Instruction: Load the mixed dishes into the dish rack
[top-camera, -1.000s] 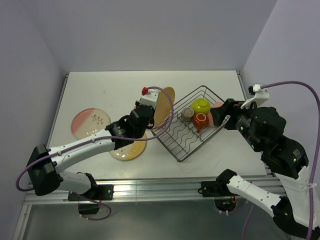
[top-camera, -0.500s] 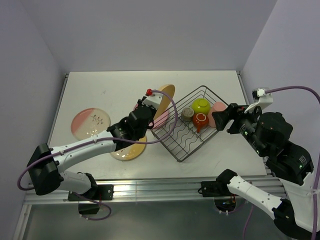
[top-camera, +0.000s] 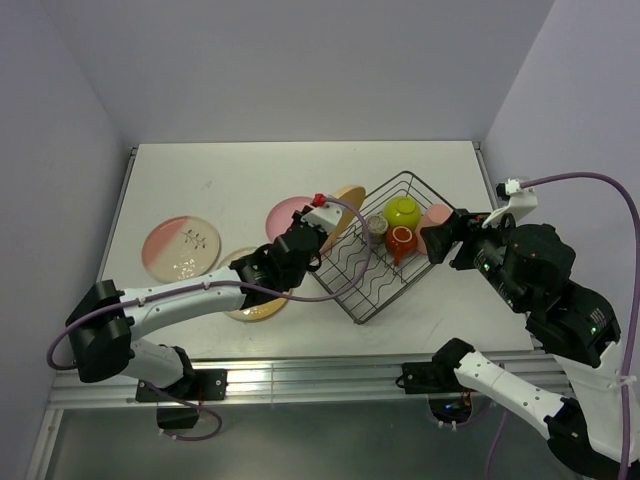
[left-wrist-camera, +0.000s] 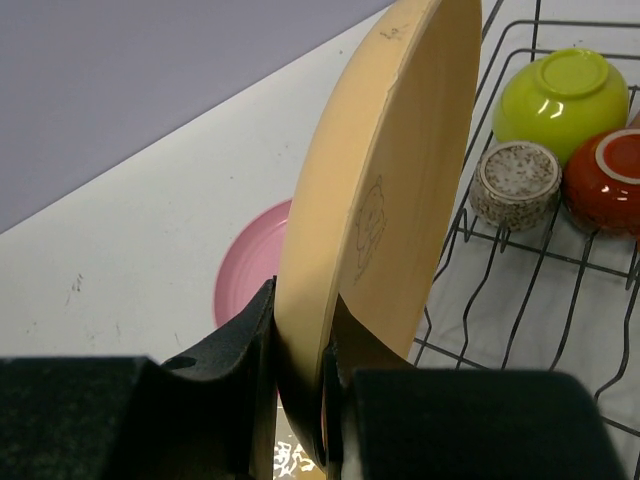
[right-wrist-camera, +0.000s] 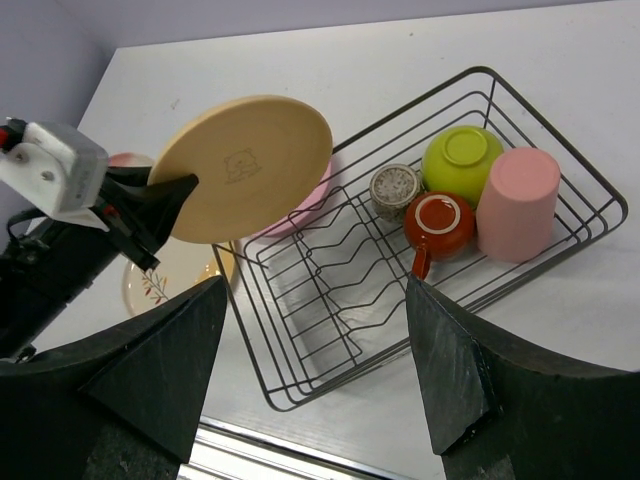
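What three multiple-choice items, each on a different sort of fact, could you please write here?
1. Where is the lime-green bowl? A inside the dish rack; B beside it; C held aloft.
2. What colour is the plate in the left gripper? A pink; B cream-yellow; C green.
3. The right gripper is: A shut on a dish; B out of view; C open, empty.
Answers: 1 A, it sits upturned among the rack's wires; 2 B, the clamped plate's face is cream-yellow; 3 C, its fingers stand wide apart, nothing between.
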